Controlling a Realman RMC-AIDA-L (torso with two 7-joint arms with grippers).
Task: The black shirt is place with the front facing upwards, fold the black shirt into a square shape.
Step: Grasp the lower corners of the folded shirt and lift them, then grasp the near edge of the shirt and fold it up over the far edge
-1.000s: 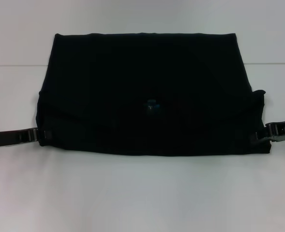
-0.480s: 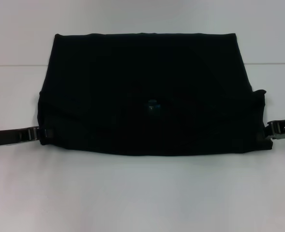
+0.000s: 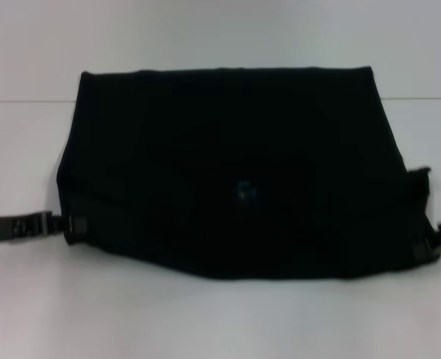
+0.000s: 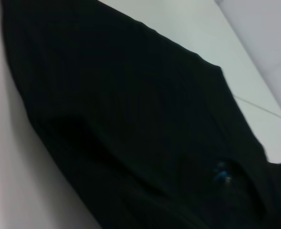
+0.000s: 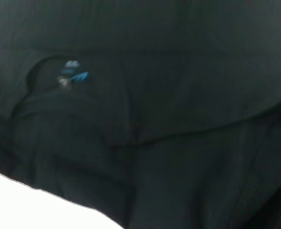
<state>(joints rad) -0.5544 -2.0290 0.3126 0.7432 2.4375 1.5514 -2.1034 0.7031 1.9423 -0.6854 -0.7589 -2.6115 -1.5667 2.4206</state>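
Note:
The black shirt [image 3: 227, 164] lies folded into a wide band on the white table [image 3: 220, 321], with its small blue neck label [image 3: 244, 191] facing up near the middle. My left gripper [image 3: 65, 224] is at the shirt's near left corner, shut on the cloth. At the near right corner my right gripper [image 3: 430, 245] pinches the cloth too. The left wrist view is filled by the black shirt [image 4: 130, 124] and shows the label [image 4: 220, 174]. The right wrist view shows the shirt [image 5: 154, 119] with its label [image 5: 72, 74]. No print shows.
A thin seam line [image 3: 25, 101] crosses the table beneath the shirt, a little nearer than its far edge. Bare white tabletop [image 4: 6, 191] runs along the shirt's left side and in front of its near edge [image 5: 16, 210].
Both grippers have drawn back toward me with the shirt's near corners. The whole shirt has slid nearer, its far edge moving with it.

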